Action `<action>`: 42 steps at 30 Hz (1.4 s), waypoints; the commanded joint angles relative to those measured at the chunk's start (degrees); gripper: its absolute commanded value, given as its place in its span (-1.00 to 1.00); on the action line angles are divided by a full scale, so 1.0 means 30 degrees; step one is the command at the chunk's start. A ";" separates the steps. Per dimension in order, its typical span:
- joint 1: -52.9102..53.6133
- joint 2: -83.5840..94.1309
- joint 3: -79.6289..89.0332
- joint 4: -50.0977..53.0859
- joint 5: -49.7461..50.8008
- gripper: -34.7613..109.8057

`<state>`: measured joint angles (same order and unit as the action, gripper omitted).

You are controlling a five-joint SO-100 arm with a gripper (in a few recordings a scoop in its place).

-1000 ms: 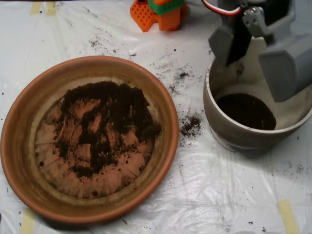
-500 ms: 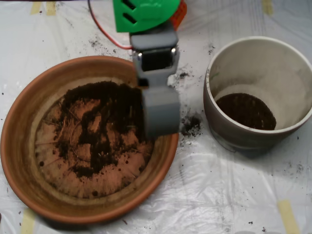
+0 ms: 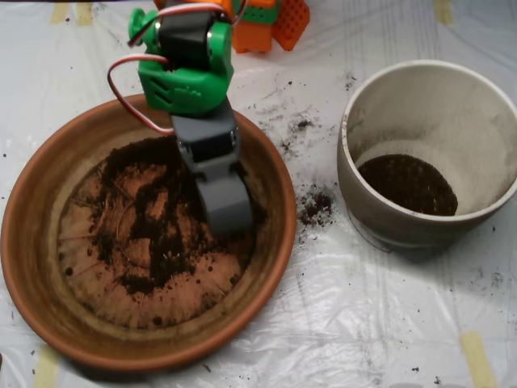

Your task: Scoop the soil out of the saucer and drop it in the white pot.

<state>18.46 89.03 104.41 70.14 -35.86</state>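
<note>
On the plastic-covered desk (image 3: pixel 323 323), my tool (image 3: pixel 224 212) sits over the saucer (image 3: pixel 32 242); soil (image 3: pixel 153 210) lies just left. Whether it's open, I cannot tell.

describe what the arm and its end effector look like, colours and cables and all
The end effector is a plain grey plastic gripper with a rounded, boxy shell, joined to a grey bracket holding a dark servo. Above that sits a bright green printed housing around another black servo. A red and white cable loops out from the green part. Orange printed parts sit at the base.
</note>
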 commanded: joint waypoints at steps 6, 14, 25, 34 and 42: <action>-0.0117 -0.1113 -0.0381 0.0674 -0.3809 -0.02; -0.0176 -0.2578 -0.1553 0.1406 -0.4395 -0.04; 0.0850 0.0000 0.1670 -0.0117 -0.7529 -0.04; 0.2490 0.0732 0.2812 -0.0498 -1.0547 -0.05; 0.3047 0.0645 0.3193 -0.2285 -1.0840 -0.05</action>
<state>26.10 88.42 113.20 64.69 -67.59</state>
